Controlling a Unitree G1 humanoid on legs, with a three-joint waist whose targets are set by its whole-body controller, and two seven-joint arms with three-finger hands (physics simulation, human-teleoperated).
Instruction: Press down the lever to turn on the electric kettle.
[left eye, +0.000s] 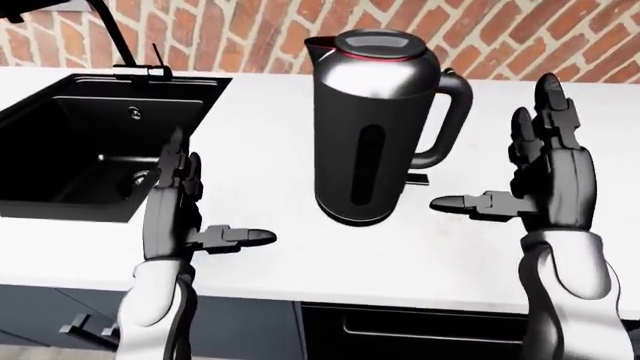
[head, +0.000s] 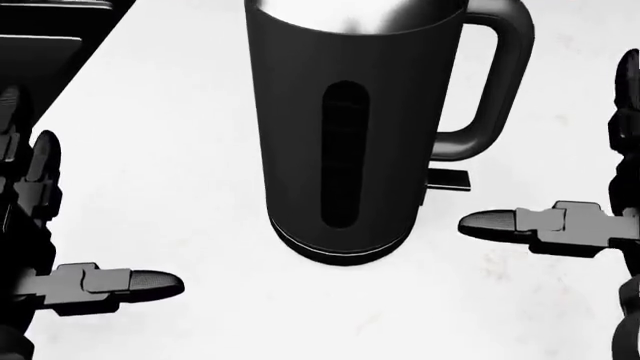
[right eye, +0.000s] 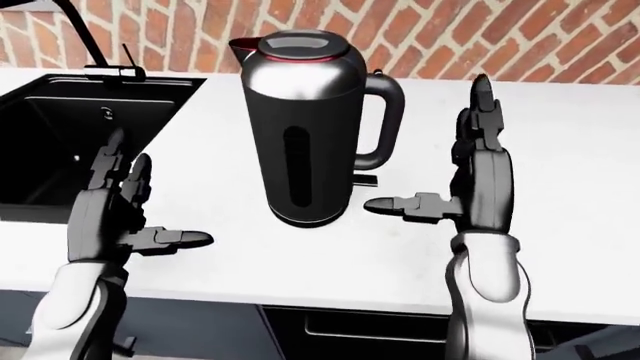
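Note:
A dark steel electric kettle (left eye: 372, 124) stands upright on the white counter (left eye: 270, 255), handle (left eye: 452, 116) to the right. Its small black lever (head: 448, 180) sticks out at the base under the handle. My left hand (left eye: 195, 206) is open, fingers up, thumb pointing right, to the kettle's lower left and apart from it. My right hand (left eye: 520, 169) is open to the right of the handle, thumb (head: 500, 223) pointing left, a little below and right of the lever. Neither hand touches the kettle.
A black sink (left eye: 90, 146) with a dark faucet (left eye: 130, 52) is set in the counter at the left. A red brick wall (left eye: 520, 37) runs along the top. Dark cabinet fronts (left eye: 400, 330) lie under the counter edge at the bottom.

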